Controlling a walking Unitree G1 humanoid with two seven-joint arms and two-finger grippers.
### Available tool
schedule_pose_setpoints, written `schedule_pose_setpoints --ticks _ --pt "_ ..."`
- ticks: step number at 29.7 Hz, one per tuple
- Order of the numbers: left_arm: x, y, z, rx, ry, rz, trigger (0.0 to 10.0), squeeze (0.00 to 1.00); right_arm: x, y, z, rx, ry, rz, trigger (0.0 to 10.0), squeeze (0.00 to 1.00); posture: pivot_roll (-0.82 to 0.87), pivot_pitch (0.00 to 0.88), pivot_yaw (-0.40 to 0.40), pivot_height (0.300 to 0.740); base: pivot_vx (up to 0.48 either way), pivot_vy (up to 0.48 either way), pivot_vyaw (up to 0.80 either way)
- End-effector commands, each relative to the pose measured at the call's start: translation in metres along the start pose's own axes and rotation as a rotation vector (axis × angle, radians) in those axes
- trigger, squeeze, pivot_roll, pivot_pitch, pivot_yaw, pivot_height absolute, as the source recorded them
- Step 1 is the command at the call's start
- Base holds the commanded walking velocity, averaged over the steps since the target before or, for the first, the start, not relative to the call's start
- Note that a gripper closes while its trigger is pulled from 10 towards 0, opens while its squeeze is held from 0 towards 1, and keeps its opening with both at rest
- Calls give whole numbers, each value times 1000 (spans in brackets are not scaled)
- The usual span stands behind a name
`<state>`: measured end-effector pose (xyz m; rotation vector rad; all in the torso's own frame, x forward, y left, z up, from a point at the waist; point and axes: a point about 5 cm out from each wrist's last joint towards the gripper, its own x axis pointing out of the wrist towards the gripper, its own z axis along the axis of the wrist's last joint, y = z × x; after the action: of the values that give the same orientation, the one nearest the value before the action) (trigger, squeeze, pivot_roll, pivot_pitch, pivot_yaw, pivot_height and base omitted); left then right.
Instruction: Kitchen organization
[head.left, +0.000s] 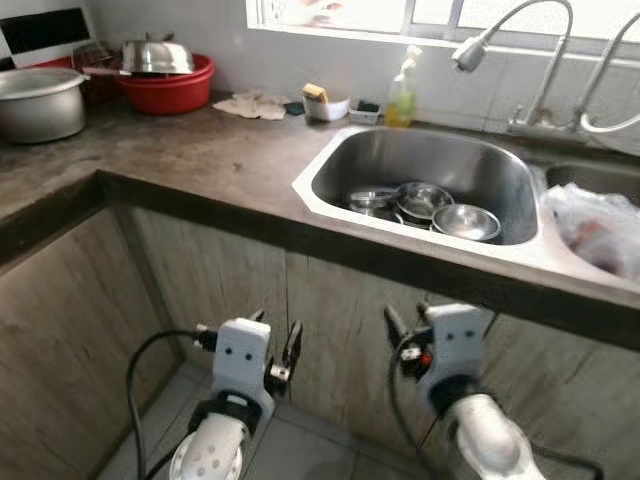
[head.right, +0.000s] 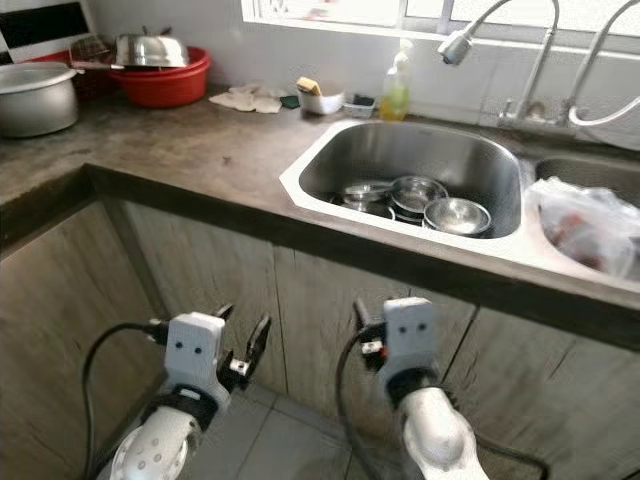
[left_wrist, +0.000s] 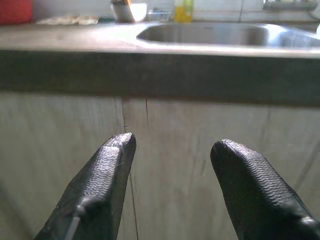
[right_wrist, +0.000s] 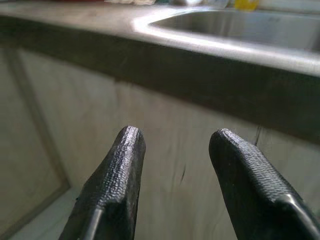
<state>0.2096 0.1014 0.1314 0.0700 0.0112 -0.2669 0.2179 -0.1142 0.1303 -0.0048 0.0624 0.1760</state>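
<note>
Below the counter's (head.left: 200, 160) dark front edge, both grippers hang low before pale wood-grain cabinet doors (head.left: 220, 270). The left gripper (left_wrist: 172, 150) holds its ribbed black fingers (left_wrist: 107, 175) apart, closed on nothing. The right gripper (right_wrist: 175, 142) likewise shows its textured fingers (right_wrist: 240, 170) spread, gripping nothing. Up on the mottled grey stone-like counter, a rounded stainless sink (head.left: 330, 165) holds a cluster of shiny steel bowls (head.left: 430, 208), nested and touching on its floor. A curved faucet (head.left: 500, 40) arches over the basin. Just beside it, in the second basin, lies a crumpled clear plastic bag (head.left: 595, 230). Along the back wall stand a yellow-green soap bottle (head.left: 403, 95), a small white dish with a sponge (head.left: 325, 103) and a pale rag (head.left: 255, 105). Further along, in the corner, a red plastic tub (head.left: 170, 88) carries a domed metal lid (head.left: 157, 55), and a large dull aluminium pot (head.left: 40, 100) sits near it. Grey floor tiles (head.left: 300, 445) show beneath the arms.
</note>
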Motion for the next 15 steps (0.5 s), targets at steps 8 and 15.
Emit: schedule_pose_setpoints --ticks 8,15 --pt "-9 -1 -3 -20 28 18 10000 0 -2 -1 -2 -2 21 -4 10000 0 163 82 -26 740 -425 0 0" --pt "-9 -3 -2 -18 30 19 10000 0 -2 0 -2 -15 20 14 10000 0 164 90 -33 740 -436 0 0"
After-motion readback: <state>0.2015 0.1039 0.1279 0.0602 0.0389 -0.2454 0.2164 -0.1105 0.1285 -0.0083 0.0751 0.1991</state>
